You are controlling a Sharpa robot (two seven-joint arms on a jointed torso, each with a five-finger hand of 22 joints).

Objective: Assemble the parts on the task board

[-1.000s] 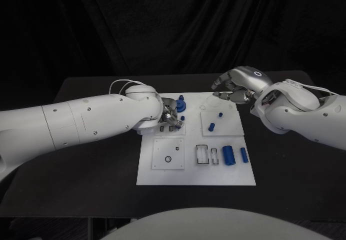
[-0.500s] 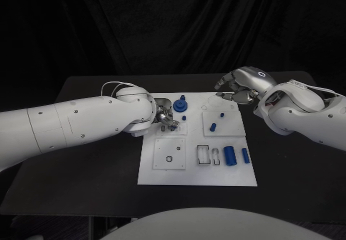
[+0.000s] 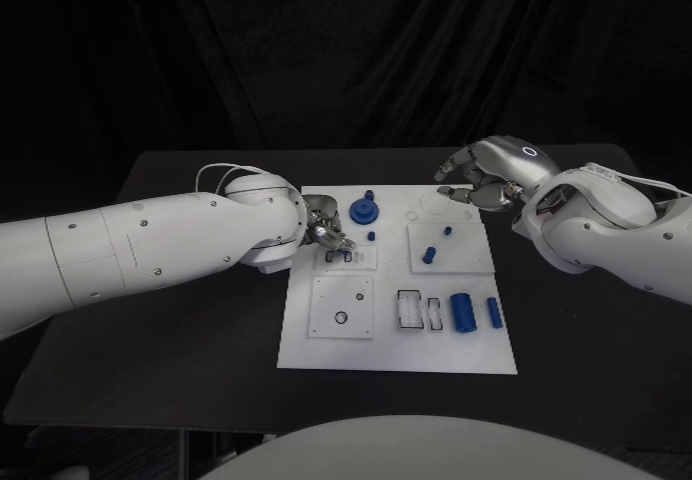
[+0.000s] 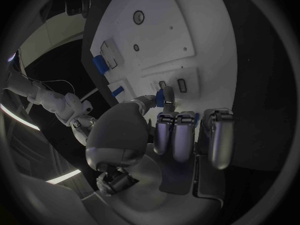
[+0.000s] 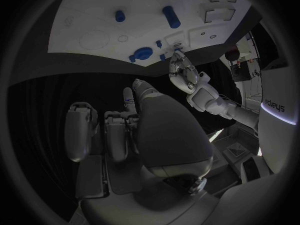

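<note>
Backdrop: black cloth hangs behind a black table [image 3: 173, 330].
Task board: the white task board [image 3: 397, 350] lies flat in the middle of the table, with raised white sub-plates on it; the near-left sub-plate [image 3: 342, 305] carries a small black ring.
Left arm: the white left arm [image 3: 130, 250] comes in from the left and ends at the board's far-left part.
Right arm: the white right arm [image 3: 620, 225] comes in from the right and ends over the board's far-right corner.
Left hand: the left hand [image 3: 320, 228] is at the board's far-left sub-plate; in the left wrist view its thumb and a fingertip pinch a small blue part [image 4: 167, 96] just over the board, the other fingers [image 4: 177, 135] curled side by side.
Right hand: the right hand [image 3: 488, 178] hovers above the board's far-right corner with fingers curled inward; the right wrist view shows nothing between its thumb and fingertip [image 5: 129, 103].
Blue disc part: a round blue disc part with a stem [image 3: 365, 209] stands at the board's far edge, just beside the left hand.
Blue cylinder: a large blue cylinder [image 3: 462, 311] lies at the near right, with a slimmer blue pin [image 3: 493, 312] beside it.
Blue pegs: two short blue pegs [image 3: 430, 254] sit on the far-right sub-plate.
</note>
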